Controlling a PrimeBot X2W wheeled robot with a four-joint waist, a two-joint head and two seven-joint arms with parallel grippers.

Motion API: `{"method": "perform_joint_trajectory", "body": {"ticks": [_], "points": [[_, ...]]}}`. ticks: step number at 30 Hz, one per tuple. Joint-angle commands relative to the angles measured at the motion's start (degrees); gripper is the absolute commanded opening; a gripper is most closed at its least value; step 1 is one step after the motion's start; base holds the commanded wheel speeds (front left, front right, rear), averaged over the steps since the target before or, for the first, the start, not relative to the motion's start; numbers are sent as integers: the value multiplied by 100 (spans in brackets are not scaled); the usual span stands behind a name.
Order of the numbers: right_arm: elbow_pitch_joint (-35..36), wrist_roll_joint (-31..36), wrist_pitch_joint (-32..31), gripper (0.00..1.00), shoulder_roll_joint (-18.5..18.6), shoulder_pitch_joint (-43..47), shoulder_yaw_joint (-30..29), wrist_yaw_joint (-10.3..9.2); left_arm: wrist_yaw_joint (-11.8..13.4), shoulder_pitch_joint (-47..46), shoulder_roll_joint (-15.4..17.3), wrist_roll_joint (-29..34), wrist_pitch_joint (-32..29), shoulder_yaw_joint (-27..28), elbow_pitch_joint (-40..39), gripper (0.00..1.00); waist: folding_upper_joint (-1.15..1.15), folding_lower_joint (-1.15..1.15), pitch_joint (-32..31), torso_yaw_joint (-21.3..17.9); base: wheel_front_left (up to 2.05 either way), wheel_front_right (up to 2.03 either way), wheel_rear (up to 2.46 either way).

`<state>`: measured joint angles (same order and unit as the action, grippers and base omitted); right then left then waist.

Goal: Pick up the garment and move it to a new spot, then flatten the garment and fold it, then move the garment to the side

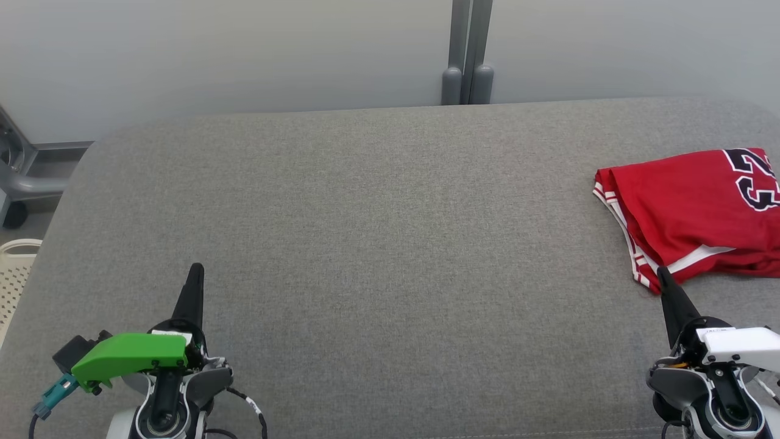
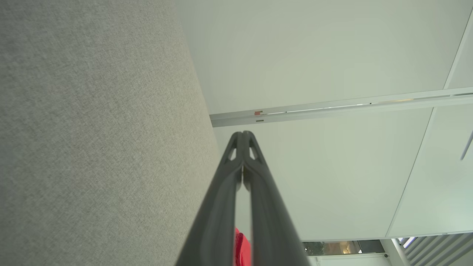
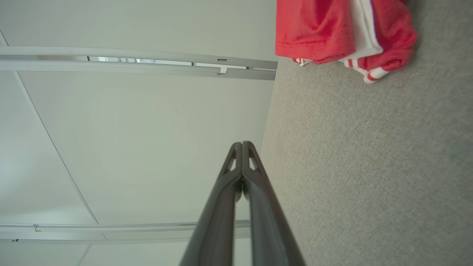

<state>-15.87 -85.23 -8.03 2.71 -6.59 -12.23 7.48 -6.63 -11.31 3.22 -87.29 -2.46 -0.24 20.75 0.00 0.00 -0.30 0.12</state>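
Note:
The garment (image 1: 688, 210) is a red jersey with white trim and dark numerals, folded into a compact pile at the right edge of the grey cushioned surface (image 1: 390, 244). Its hem also shows in the right wrist view as red cloth (image 3: 332, 33), and a red sliver (image 2: 240, 251) peeks between the fingers in the left wrist view. My right gripper (image 1: 662, 275) is shut, its tip just in front of the garment's near corner, holding nothing. My left gripper (image 1: 196, 269) is shut and empty at the lower left, far from the garment.
A pale wall with a grey post (image 1: 466, 55) runs behind the surface. A perforated cream basket (image 1: 15, 274) and grey metal frame (image 1: 24, 171) stand off the left edge. The wide middle of the surface lies between the grippers.

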Motion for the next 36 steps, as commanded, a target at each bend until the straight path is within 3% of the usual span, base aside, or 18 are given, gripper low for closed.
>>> {"method": "perform_joint_trajectory", "body": {"ticks": [1,15,36], "points": [[34,-129,-45,0,27,-95,-34,2,-49,-147,-2,-144,-30,26,6,0,0,0,5,-1,0,0,0],[33,-632,-150,0,29,-158,-140,2,-109,-286,-43,-608,-157,60,57,0,0,0,52,-14,0,0,0],[32,-619,-144,0,28,-149,-136,2,-106,-276,-39,-595,-154,57,53,0,0,0,52,-14,0,0,0]]}}
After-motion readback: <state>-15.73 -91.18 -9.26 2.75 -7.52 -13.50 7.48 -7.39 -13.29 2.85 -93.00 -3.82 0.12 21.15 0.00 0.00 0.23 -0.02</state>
